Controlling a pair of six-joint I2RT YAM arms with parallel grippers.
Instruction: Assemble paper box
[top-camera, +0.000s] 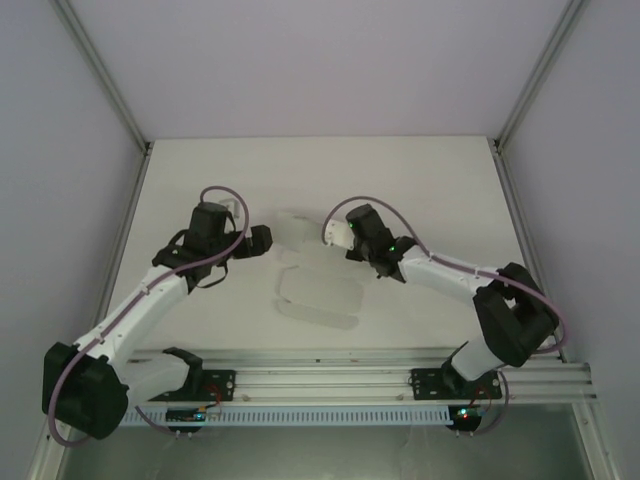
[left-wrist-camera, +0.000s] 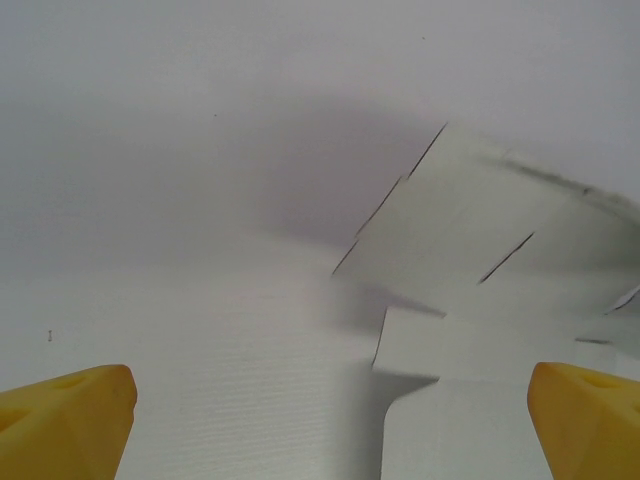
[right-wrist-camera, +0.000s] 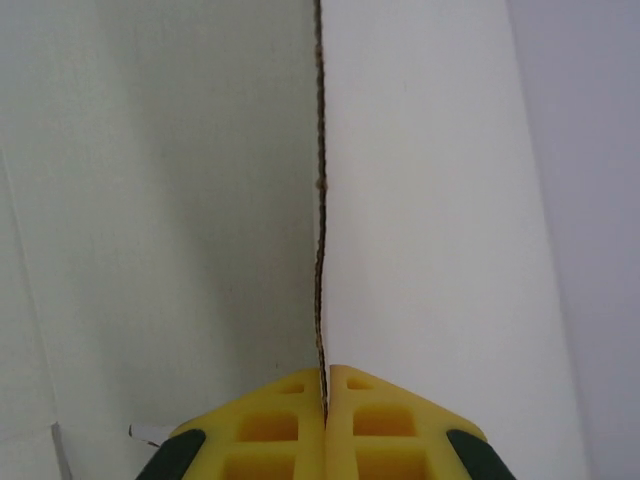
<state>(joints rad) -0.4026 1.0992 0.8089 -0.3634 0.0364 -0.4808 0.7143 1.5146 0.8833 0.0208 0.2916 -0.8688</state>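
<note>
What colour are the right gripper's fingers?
Yellow; the fingers show best in the right wrist view, pinching the white paper box.

The paper box (top-camera: 320, 298) is thin matt white card; the counter (top-camera: 420, 180) is matt, finely ribbed; the rail (top-camera: 350, 373) is dull metal.

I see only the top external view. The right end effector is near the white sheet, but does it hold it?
Observer: Yes. In the right wrist view the right end effector is shut on a thin edge of the paper box.
Operator: And the left one?
Observer: The left end effector is open wide; in its wrist view the sheet's slit flaps lie ahead, toward the picture's right.
</note>
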